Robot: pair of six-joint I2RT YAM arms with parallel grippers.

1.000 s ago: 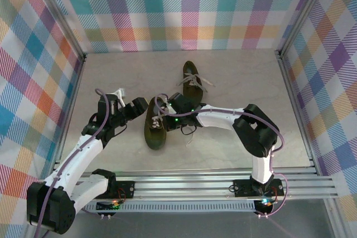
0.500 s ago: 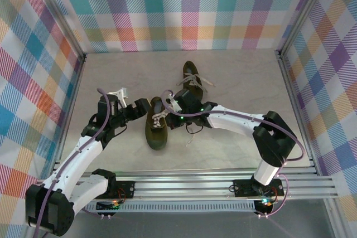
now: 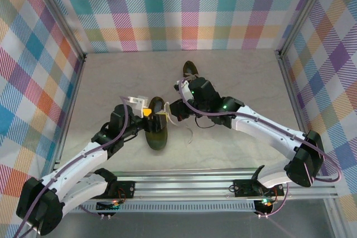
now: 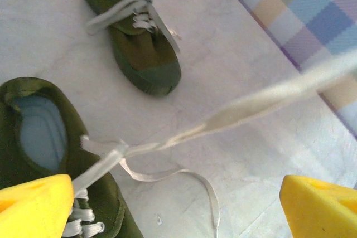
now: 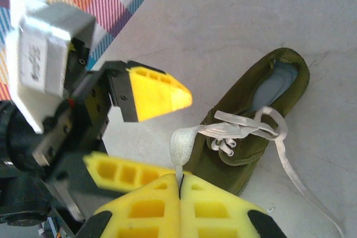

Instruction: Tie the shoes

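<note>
Shoes [image 3: 157,135] apart; lace [image 4: 251,104] pinched by right fingers [image 5: 145,207] crosses between left fingers [image 4: 318,204]

Left tool [image 4: 175,202] wide open, right tool [image 5: 179,185] tight shut on a lace [image 5: 181,143], tips close together.

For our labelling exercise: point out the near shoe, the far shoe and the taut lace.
near shoe [image 5: 240,163]: right wrist view, on its toe part.
far shoe [image 4: 152,71]: left wrist view, on its toe.
taut lace [image 4: 248,108]: left wrist view, mid-stretch.

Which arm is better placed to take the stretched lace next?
Left, probably: the left gripper is open, facing the stretched lace beside the near shoe. The right gripper is shut on that lace.
</note>
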